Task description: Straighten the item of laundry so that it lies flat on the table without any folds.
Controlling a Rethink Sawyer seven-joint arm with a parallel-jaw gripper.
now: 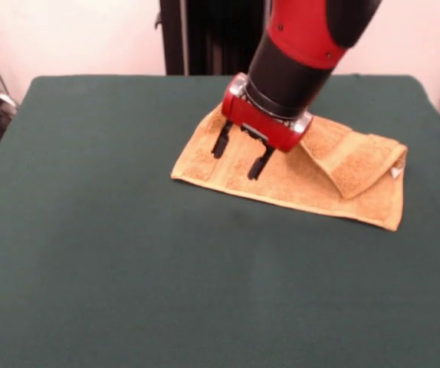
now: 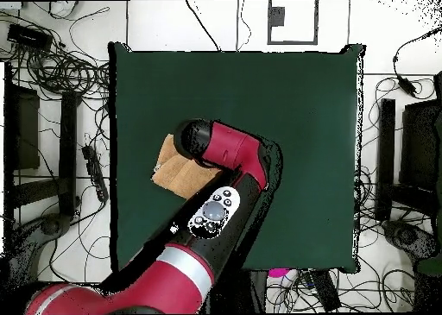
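Observation:
The orange-yellow towel (image 1: pixel 297 180) lies on the dark green table (image 1: pixel 128 253) right of centre in the front view. Its right part is folded over into a raised flap (image 1: pixel 362 161), with a small white tag (image 1: pixel 395 173) at the right edge. My gripper (image 1: pixel 241 152) hangs open just above the towel's left, flat part, its two black fingers (image 1: pixel 221 139) apart and holding nothing. In the overhead view the arm (image 2: pixel 229 156) covers most of the towel (image 2: pixel 177 173), which shows near the table's left edge (image 2: pixel 115 156); the gripper is hidden there.
Cables and black stands (image 2: pixel 69 139) lie on the floor around the table in the overhead view. The robot's black pedestal (image 1: pixel 205 34) stands behind the table's far edge.

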